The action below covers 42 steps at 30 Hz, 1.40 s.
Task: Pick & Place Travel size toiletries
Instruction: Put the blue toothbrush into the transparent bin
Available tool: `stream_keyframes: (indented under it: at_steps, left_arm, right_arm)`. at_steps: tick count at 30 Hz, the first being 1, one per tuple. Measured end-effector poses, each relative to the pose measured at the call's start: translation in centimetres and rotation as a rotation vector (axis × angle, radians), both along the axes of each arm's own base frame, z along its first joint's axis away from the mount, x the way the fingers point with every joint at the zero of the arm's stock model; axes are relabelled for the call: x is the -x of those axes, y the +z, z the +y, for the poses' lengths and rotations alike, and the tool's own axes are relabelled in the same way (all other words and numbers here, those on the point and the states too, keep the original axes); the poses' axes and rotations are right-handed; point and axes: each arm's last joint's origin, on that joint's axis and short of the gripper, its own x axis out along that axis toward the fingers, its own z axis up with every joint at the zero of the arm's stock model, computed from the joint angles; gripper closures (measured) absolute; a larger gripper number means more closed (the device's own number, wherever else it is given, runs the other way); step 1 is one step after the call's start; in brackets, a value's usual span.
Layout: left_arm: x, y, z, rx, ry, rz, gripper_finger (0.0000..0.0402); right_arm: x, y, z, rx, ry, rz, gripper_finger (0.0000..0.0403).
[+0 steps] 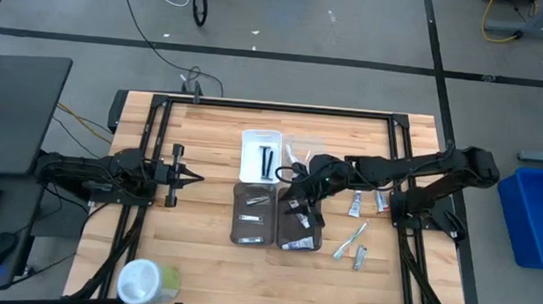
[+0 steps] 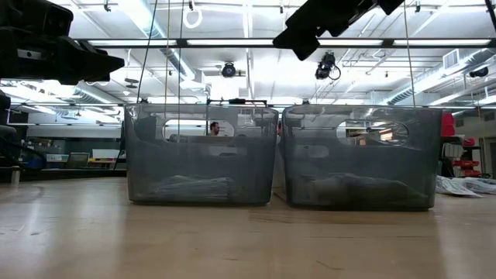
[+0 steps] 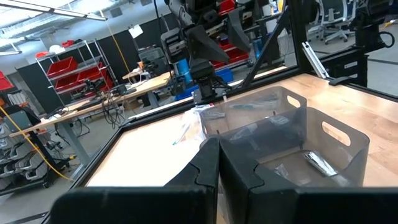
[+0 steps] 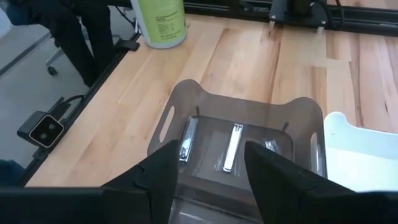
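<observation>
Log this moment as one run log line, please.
left end effector: shut, parked left | right end effector: open, empty, over right grey tray | toiletries: some loose on table

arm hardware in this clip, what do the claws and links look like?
Both arms are dark, near black, built of jointed links. The left claw ends in two slim fingers tapering to a point, with a short crossbar behind them. The right claw has broad, flat matte-black fingers with angular, faceted tips. No markings, but some loose black cables on the arms, are visible.

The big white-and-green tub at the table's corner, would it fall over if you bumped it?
The round container probably stands firm: it looks wide and squat from above. If tipped, its round wall would likely let it roll. Its smooth side may be slippery.
</observation>
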Motion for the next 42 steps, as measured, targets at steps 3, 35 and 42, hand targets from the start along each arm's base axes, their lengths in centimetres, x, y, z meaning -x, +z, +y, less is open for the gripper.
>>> stream_keyframes:
  at_steps: [3, 35, 42]
  left_arm:
    - [0.0, 0.0, 0.0, 0.0, 0.0, -0.001, 0.0385]
    - [0.0, 0.3, 0.0, 0.001, 0.0, -0.036, 0.0386]
    - [0.0, 0.3, 0.0, 0.001, 0.0, -0.034, 0.0386]
  right_arm:
    - [0.1, 0.2, 0.0, -0.001, 0.0, -0.008, 0.0218]
    - [3.6, 1.5, -0.4, 0.069, 0.041, 0.085, 0.0249]
    - [5.7, -0.1, -0.5, 0.069, 0.045, 0.018, 0.0217]
